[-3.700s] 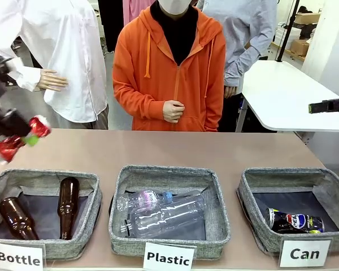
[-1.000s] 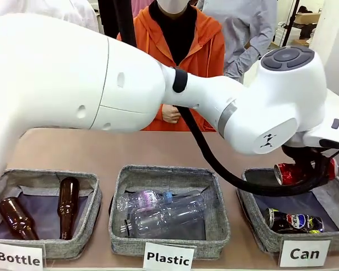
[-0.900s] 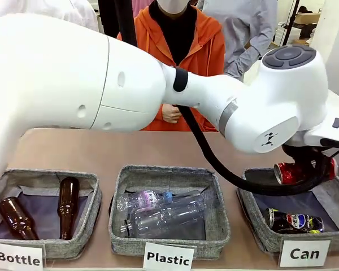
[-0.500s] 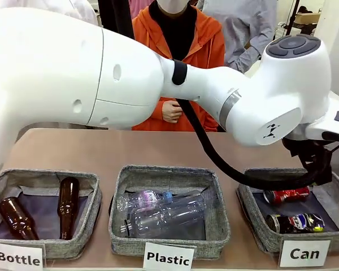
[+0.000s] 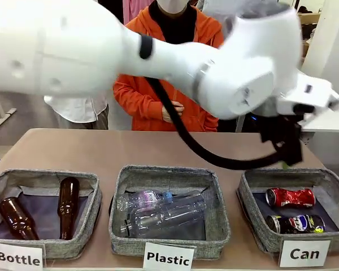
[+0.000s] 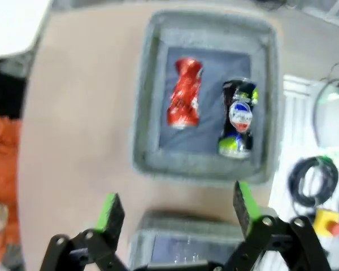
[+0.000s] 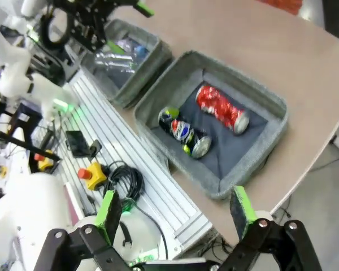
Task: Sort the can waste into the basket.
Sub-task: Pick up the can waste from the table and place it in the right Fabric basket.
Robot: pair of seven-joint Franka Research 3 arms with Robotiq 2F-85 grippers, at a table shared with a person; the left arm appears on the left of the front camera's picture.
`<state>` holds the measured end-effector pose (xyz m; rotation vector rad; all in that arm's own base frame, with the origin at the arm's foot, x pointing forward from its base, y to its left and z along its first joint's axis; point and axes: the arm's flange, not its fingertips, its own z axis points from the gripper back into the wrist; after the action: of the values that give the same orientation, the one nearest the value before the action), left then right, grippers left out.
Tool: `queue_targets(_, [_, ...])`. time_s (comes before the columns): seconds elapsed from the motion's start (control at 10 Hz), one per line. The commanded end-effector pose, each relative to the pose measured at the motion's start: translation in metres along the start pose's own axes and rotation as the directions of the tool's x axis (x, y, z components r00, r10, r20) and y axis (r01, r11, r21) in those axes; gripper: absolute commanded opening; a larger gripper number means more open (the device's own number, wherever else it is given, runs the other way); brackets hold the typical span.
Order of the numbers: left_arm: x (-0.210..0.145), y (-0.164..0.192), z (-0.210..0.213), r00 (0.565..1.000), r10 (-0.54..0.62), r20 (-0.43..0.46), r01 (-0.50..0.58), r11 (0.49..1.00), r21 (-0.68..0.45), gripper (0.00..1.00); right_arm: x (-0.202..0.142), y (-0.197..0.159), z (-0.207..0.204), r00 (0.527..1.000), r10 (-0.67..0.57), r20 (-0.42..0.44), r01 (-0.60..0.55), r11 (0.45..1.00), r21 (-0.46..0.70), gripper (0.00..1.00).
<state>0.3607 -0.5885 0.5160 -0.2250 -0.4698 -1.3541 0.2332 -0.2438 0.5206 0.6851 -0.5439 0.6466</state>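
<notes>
The crushed red can [image 5: 291, 197] lies on its side in the grey basket [image 5: 247, 195] behind the "Can" label [image 5: 304, 253], just behind the black Pepsi can [image 5: 296, 224]. My left gripper [image 5: 285, 151] hangs above the basket's back edge, blurred, at the end of the arm that reaches across the table. In the left wrist view its fingers stand open with nothing between them [image 6: 178, 209], high over the basket [image 6: 206, 169], the red can [image 6: 183, 93] and the black can [image 6: 237, 116]. My right gripper [image 7: 175, 210] is open too, off the table's edge, looking at the basket [image 7: 158, 110] and both cans [image 7: 221, 108] [image 7: 183, 132].
The middle "Plastic" basket [image 5: 120, 195] holds clear bottles, and the left "Bottle" basket [image 5: 42, 176] two brown bottles. A person in an orange hoodie [image 5: 158, 90] stands at the far side. Cables and a red button box [image 7: 93, 172] lie beside the table's near edge.
My left gripper has let go of the red can, which dropped into the Can basket next to the black can. The left arm has since risen and swung back from the basket.
</notes>
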Motion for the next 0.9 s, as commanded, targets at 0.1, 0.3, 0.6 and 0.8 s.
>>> queue_targets(0.1, [-0.119,0.042,0.087,0.972,0.231,0.038,-0.231,0.973,0.0,1.0,0.067,-0.011,-0.069,0.997,0.058,0.057,-0.057,0.998,-0.013,1.0])
queue_targets(0.3, [-0.194,0.087,0.131,0.899,0.434,0.068,-0.429,0.9,-0.076,1.0,0.109,0.001,-0.144,0.998,0.04,0.055,-0.037,0.998,-0.043,1.0])
queue_targets(0.6, [-0.319,0.146,0.183,0.702,0.698,0.142,-0.664,0.714,-0.222,1.0,0.145,0.02,-0.228,0.985,-0.14,0.098,0.126,0.982,0.14,1.0])
queue_targets(0.8, [-0.402,0.167,0.202,0.472,0.878,0.076,-0.767,0.451,-0.457,1.0,0.15,0.031,-0.266,0.969,-0.223,0.109,0.21,0.97,0.121,1.0])
